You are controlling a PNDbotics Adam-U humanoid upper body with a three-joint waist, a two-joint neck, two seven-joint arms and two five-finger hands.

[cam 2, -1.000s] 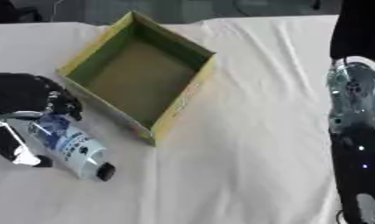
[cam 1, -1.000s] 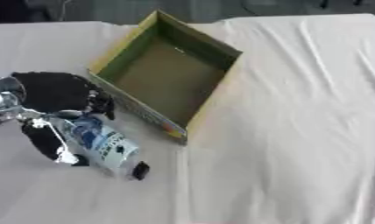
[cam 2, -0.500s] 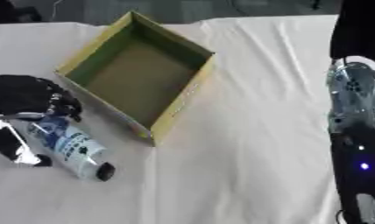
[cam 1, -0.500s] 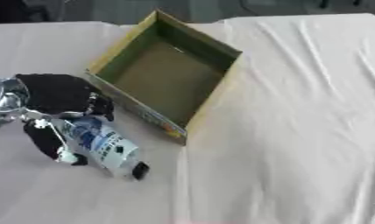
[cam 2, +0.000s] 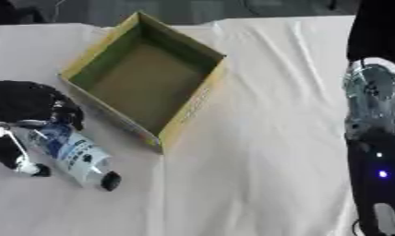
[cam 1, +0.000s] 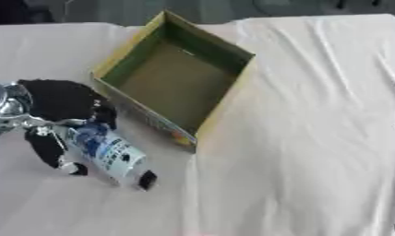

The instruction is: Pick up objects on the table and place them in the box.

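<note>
Bottle lies on its side at the lower left of the left eye view, dark cap toward the bottom, on the white cloth-covered table just beside the open box. The left hand is over its upper end, thumb and fingers still open about the body. Judged from its look, it is a light, stiff plastic bottle with a smooth label that may slip; the middle of the barrel seems the best place to hold. The box sits in the upper middle and appears empty.

In the right eye view the right arm runs down the right edge; its hand is cut off at the bottom corner, so I cannot tell how its fingers stand. The label's print is unreadable.
</note>
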